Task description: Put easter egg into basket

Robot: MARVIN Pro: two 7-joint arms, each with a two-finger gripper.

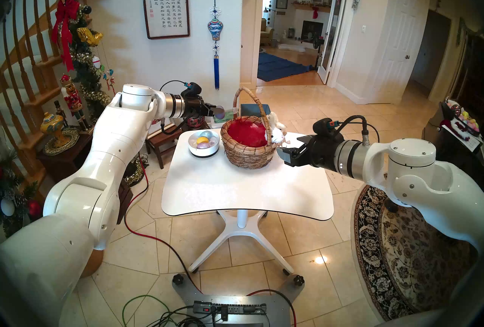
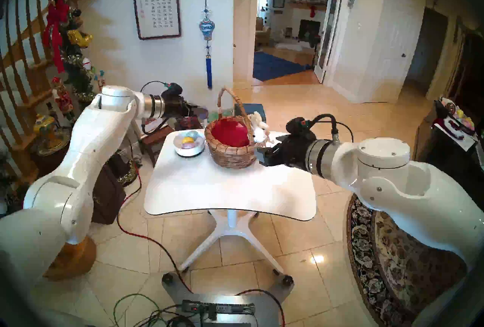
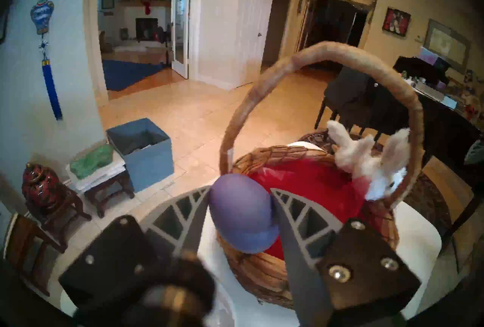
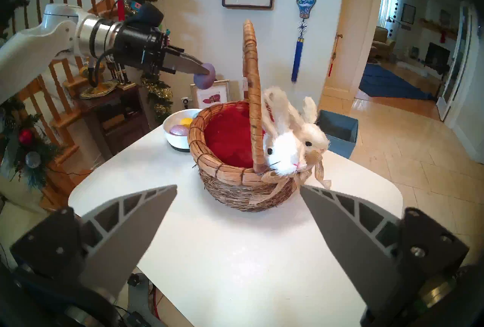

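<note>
- The basket (image 1: 248, 145) mouth is lying open, its red lining bare; the tall arched handle (image 1: 251, 104) is spanning it across the middle.
- The plush bunny (image 4: 285, 145) is crowding the rim on the right side.
- The white bowl (image 1: 204, 144) is sitting just beside the basket on the left.
- The near half of the surface (image 1: 246, 193) is standing clear.

The basket (image 1: 248, 145) stands on the table (image 1: 246, 193), bowl (image 1: 204, 144) just left (eggs inside).
</note>
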